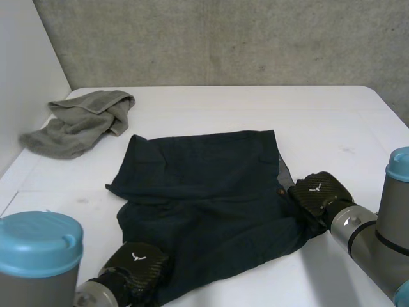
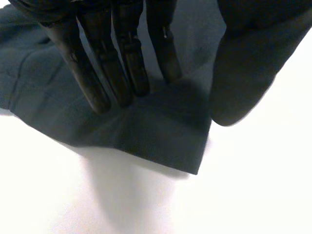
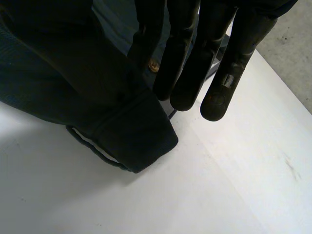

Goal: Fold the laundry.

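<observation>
Dark navy shorts (image 1: 204,185) lie flat in the middle of the white table (image 1: 268,109). My left hand (image 1: 135,268) rests at their near-left corner. In the left wrist view its straight fingers (image 2: 122,58) press down on the cloth (image 2: 161,131) just behind that corner, thumb held apart. My right hand (image 1: 318,192) is at the waistband on the right edge. In the right wrist view the waistband (image 3: 122,131), with a small brass button (image 3: 154,65), is pinched between the straight fingers (image 3: 195,58) and the cloth-covered thumb.
A crumpled grey towel (image 1: 83,121) lies at the table's far left, close to the white side wall (image 1: 25,64). A concrete wall stands behind the far edge. Bare tabletop runs along the back and the right side.
</observation>
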Robot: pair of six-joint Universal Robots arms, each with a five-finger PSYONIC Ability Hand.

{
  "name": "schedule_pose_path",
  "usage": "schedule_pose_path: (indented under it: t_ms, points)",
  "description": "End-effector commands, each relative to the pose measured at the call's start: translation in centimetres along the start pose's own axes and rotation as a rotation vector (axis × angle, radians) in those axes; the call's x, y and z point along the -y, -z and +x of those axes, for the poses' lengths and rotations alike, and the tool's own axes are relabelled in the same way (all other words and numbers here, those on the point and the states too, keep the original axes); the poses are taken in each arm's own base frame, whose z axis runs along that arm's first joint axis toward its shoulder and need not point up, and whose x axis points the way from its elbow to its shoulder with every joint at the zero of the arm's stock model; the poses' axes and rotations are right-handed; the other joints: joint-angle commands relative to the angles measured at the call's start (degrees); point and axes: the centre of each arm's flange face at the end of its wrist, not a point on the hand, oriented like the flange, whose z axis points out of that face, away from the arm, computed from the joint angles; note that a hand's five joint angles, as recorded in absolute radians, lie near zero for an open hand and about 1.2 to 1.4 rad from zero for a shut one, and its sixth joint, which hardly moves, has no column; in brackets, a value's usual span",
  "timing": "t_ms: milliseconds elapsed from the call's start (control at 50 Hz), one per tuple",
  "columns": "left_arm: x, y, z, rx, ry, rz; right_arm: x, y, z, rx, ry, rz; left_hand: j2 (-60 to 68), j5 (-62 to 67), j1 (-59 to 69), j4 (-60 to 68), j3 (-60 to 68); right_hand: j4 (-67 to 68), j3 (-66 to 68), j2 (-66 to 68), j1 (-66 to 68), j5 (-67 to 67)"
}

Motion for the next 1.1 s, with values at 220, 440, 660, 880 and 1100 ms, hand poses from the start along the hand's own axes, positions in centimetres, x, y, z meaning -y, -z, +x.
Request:
schedule_pose_path:
  t_ms: [220, 440, 660, 880, 1100]
  points:
    - [0.8, 2.4, 0.0, 0.084, -0.253, 0.019, -0.6, 5.7, 1.3, 0.107, 0.227, -0.179, 33.9, 34.82, 33.31, 34.6, 34.64, 11.84, 11.71, 12.45, 23.17, 12.66]
    - [2.6, 8.8, -0.5, 0.051, -0.41, -0.018, 0.8, 12.6, 1.4, 0.238, 0.394, -0.162, 33.9, 34.82, 33.31, 34.6, 34.64, 11.84, 11.71, 12.45, 23.17, 12.66]
    - [7.2, 1.7, -4.0, 0.217, -0.364, 0.195, 1.9, 7.0, 3.3, 0.13, 0.15, -0.012, 33.9, 34.82, 33.31, 34.6, 34.64, 11.84, 11.71, 12.45, 23.17, 12.66]
    - [8.1, -2.1, -4.8, 0.227, -0.352, 0.18, 3.5, 5.6, 3.8, 0.045, -0.062, -0.003, 33.9, 34.82, 33.31, 34.6, 34.64, -39.23, -39.36, -38.61, -27.9, -38.41]
    - [8.6, -2.5, -5.1, 0.235, -0.347, 0.193, 3.5, 9.3, 1.4, 0.295, -0.193, -0.109, 33.9, 34.82, 33.31, 34.6, 34.64, -43.44, -43.57, -42.83, -32.11, -42.62]
